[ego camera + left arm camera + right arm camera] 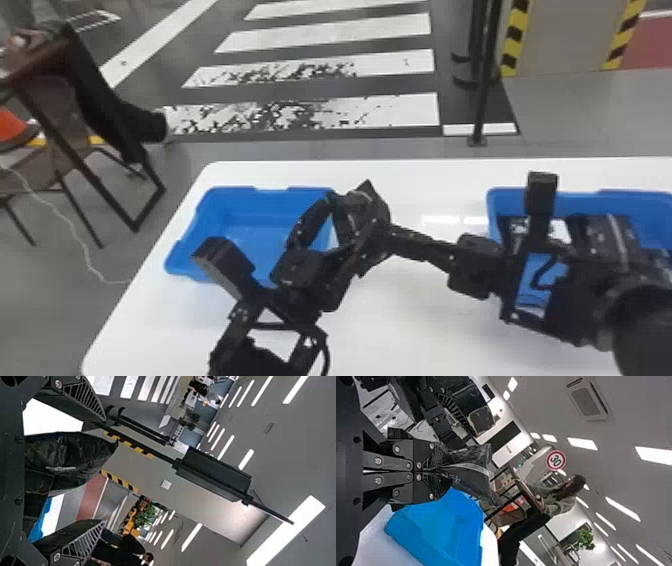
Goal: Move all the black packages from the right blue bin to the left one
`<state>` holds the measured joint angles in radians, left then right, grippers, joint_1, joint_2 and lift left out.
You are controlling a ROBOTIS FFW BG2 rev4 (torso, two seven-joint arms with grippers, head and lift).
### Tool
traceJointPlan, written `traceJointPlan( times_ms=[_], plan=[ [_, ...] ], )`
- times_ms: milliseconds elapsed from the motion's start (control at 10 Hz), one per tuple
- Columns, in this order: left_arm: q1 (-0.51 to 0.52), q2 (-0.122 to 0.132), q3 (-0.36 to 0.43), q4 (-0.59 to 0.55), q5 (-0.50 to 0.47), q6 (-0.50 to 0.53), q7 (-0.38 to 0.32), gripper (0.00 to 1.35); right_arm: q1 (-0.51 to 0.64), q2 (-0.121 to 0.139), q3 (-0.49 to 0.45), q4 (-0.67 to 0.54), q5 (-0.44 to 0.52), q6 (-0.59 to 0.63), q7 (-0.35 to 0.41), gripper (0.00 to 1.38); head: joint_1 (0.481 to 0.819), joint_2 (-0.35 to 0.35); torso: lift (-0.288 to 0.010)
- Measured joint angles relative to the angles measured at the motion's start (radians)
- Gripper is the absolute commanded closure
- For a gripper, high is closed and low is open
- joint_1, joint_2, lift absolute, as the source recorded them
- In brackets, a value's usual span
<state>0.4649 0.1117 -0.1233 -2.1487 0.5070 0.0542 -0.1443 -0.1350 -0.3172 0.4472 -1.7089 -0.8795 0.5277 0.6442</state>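
While the right claw (443, 470) grips the black package (474, 479) by one end near the right side of the left blue bin (250, 206), the left claw (104, 470) stands spread around it, presumably to take over and lower it.

There is one blue bin (255, 207) at left and one blue bin (585, 202) at right, two in all, on one counter (415, 335). One black package (357, 207) shows between two tools, the left tool (356, 217) and right tool (392, 232); the number inside the right bin is unclear.
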Motion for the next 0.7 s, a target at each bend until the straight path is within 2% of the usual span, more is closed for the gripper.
traceJointPlan(
  times_ms=[100,200,300,400,500,700],
  plan=[
    [-0.001,0.0,0.001,0.0,-0.007,0.005,-0.001,0.26,-0.002,0.0,0.009,0.001,-0.005,0.0,-0.001,1.17,0.695,0.247,-0.14],
    [-0.001,0.0,0.005,0.0,-0.009,0.007,-0.001,0.64,-0.004,-0.001,0.012,0.001,-0.008,0.0,-0.001,1.17,0.695,0.251,-0.14],
    [-0.001,-0.001,0.009,0.0,-0.006,0.016,-0.001,0.96,-0.005,-0.001,0.015,0.001,-0.01,-0.003,-0.001,1.17,0.695,0.252,-0.14],
    [0.0,-0.002,0.012,0.0,-0.005,0.034,-0.001,1.16,-0.005,-0.001,0.018,0.002,-0.015,-0.01,-0.001,1.17,0.695,0.254,-0.14],
    [0.001,-0.002,0.011,0.0,-0.01,0.049,-0.001,1.22,-0.011,0.0,0.019,0.007,-0.019,-0.021,-0.003,1.17,0.695,0.251,-0.14],
    [-0.002,-0.001,0.006,-0.001,-0.041,0.028,0.003,1.22,-0.038,0.003,0.02,0.016,-0.022,-0.041,-0.006,1.17,0.695,0.245,-0.14]
  ],
)
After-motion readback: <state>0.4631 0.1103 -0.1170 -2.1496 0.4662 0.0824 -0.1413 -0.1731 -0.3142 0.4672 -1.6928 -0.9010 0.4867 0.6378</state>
